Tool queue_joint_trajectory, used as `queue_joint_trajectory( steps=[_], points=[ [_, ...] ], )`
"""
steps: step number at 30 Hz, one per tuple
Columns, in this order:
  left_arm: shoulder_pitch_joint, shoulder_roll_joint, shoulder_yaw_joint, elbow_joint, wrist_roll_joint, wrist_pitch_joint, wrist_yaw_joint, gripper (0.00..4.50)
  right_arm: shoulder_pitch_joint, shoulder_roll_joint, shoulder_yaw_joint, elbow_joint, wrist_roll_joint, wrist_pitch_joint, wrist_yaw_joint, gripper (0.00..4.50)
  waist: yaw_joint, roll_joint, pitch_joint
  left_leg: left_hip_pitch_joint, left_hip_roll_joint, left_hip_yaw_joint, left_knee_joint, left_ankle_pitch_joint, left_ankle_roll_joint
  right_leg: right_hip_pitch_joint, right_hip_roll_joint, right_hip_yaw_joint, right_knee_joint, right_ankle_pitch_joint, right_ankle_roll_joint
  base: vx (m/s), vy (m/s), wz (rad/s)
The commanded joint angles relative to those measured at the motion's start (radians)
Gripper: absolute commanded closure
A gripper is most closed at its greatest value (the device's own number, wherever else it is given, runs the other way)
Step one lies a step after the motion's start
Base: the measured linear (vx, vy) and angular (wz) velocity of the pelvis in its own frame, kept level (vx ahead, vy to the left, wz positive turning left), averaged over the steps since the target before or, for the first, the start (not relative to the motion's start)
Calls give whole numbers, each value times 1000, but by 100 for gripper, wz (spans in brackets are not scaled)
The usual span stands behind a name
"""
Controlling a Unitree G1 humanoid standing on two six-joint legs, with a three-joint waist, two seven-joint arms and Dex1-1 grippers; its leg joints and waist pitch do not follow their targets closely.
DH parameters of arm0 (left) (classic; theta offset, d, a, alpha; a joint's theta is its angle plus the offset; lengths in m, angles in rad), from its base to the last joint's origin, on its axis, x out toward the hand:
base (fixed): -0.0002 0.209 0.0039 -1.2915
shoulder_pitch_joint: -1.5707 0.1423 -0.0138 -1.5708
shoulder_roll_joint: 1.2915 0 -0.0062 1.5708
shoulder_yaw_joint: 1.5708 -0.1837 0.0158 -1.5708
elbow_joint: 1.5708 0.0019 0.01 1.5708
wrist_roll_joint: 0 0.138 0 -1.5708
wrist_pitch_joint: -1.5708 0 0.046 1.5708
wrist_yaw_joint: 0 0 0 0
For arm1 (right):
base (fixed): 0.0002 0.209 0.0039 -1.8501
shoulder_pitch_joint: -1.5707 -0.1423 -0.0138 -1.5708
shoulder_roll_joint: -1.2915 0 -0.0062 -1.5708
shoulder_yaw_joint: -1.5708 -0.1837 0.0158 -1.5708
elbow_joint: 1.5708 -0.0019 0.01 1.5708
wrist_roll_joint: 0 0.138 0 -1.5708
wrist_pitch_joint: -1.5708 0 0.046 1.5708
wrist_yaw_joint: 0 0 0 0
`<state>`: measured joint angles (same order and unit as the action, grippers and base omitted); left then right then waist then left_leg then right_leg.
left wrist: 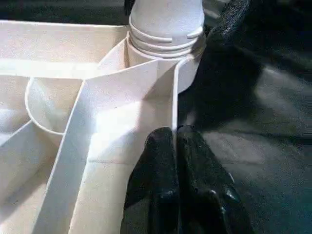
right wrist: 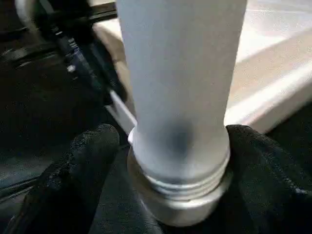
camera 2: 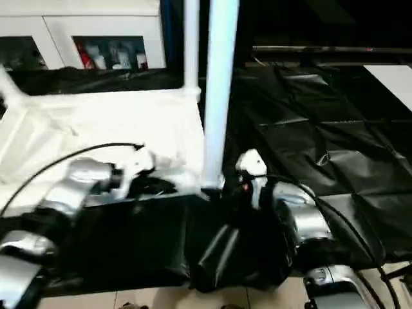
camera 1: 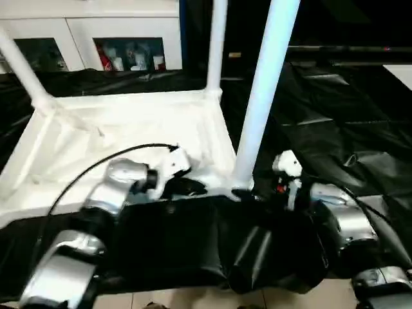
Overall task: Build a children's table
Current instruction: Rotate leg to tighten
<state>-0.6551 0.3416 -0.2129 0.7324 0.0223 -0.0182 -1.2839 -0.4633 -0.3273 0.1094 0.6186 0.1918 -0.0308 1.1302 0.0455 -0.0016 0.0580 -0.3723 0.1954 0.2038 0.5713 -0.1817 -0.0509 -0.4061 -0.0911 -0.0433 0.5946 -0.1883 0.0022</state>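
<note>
**Near-corner leg being seated while the frame is pinned**

Jaws on the right gripper [right wrist: 170, 161] are clenched around the base of the nearest leg [camera 1: 264, 96], one black finger [right wrist: 73, 170] on each side of its ribbed collar, just where it enters the corner socket [left wrist: 163, 56]. Those of the left gripper [left wrist: 176, 161] are pinched together on the thin upright rim of the children's table [camera 1: 129, 129], right beside that same socket.

That split looks deliberate: the left arm steadies the upside-down top so it cannot slide or tip, while the right arm has the leg low down, where pushing or twisting acts straight into the socket rather than levering on the long tube. The collar's rings are visible above the socket lip, so I judge the leg is not fully home yet, though I cannot be sure.

The table lies ribbed side up on black sheeting [camera 1: 335, 129] spread over a work table. Two more legs stand from its far corners, one upright at the far right [camera 1: 216, 45] and one leaning at the far left [camera 1: 22, 67].

The worked corner sits at the near right edge of the top, close to the robot's body, with folds of sheeting bunched just below it. Open black sheeting lies to the right, giving the right arm room to turn. White cabinets [camera 1: 90, 38] stand well behind.
</note>
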Motion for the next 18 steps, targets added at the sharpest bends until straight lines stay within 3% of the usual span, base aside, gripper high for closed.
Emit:
queue_joint_trajectory(
  steps=[1,8,9,18],
  points=[
    [19,-4,-3,-16,-44,10,-42,450,3,-1,34,-32,-7,0,50,67,10,-15,-55,12,43,-10,-60,-167,101,42,-50,31,-56,-126,-286,0,0,0],
    [27,6,-8,1,-38,-20,-50,450,-8,5,45,-19,-18,-15,42,82,16,-17,-56,12,41,-8,-58,-148,96,44,-51,33,-53,-105,-280,0,0,0],
    [33,5,-7,-5,-35,-19,-48,450,-2,11,45,-28,-15,-13,44,109,16,-16,-56,13,41,-8,-58,-147,97,43,-50,34,-53,-105,-278,0,0,0],
    [32,-8,1,10,-11,-43,29,450,45,27,54,-45,-42,-28,-15,160,16,-13,-55,12,39,-8,-57,-153,90,44,-49,34,-56,-111,-271,0,0,0]
  ],
)
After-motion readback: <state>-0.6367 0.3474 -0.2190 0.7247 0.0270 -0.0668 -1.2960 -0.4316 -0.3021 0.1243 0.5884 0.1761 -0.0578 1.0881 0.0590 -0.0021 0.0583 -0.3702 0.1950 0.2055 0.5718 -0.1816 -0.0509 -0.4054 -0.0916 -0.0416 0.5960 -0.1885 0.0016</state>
